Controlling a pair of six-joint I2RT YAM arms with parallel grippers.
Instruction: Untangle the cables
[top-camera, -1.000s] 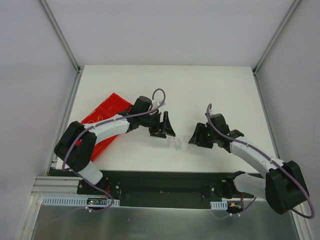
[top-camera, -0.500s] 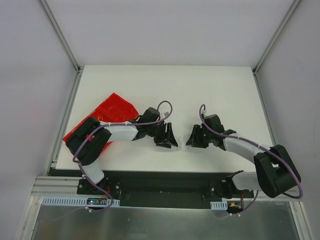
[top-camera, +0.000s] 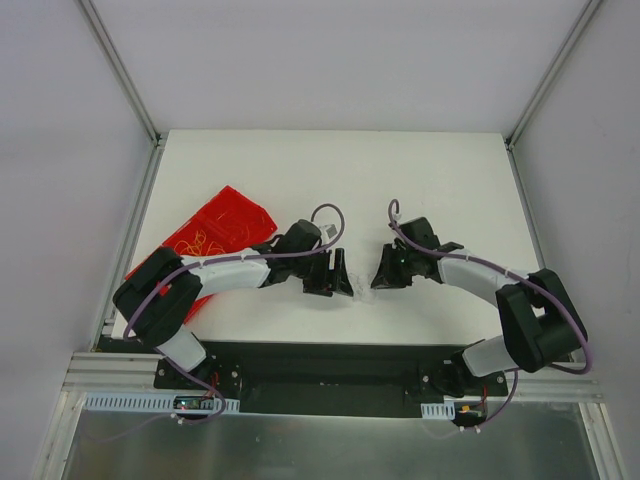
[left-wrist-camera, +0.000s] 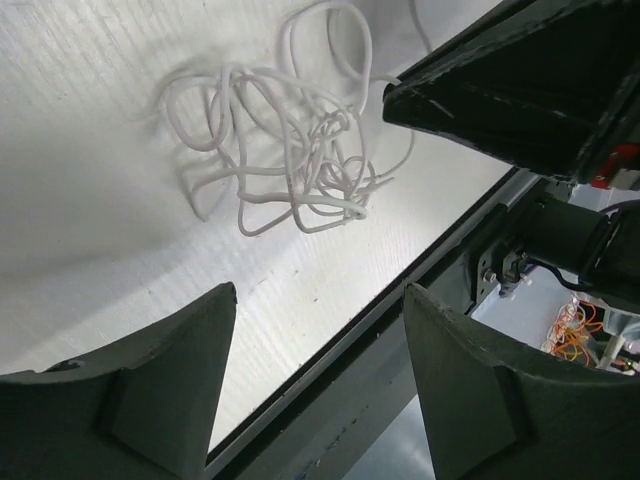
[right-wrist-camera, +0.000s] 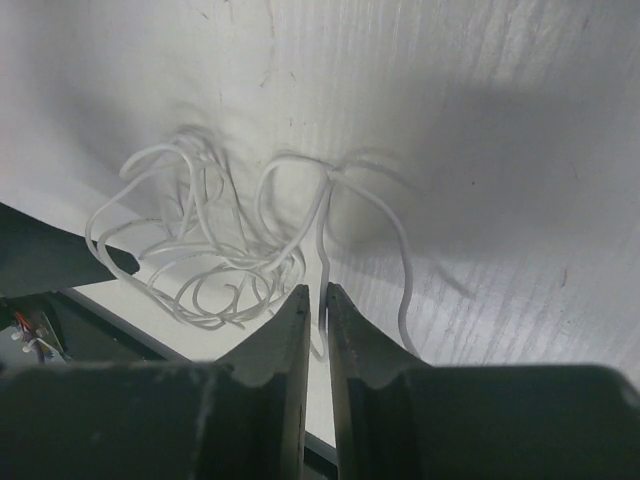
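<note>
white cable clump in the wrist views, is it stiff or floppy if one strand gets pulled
Probably floppy: the white cable clump lies in loose, curly loops flat on the table. Likely very light, since the strands are thin. Pulling may drag the whole clump, as loops cross many times; the right gripper looks closed on one strand.

cables (left-wrist-camera: 335, 172) | thin, whitish | tangled loopy clump | on white table (top-camera: 300, 170)
</note>
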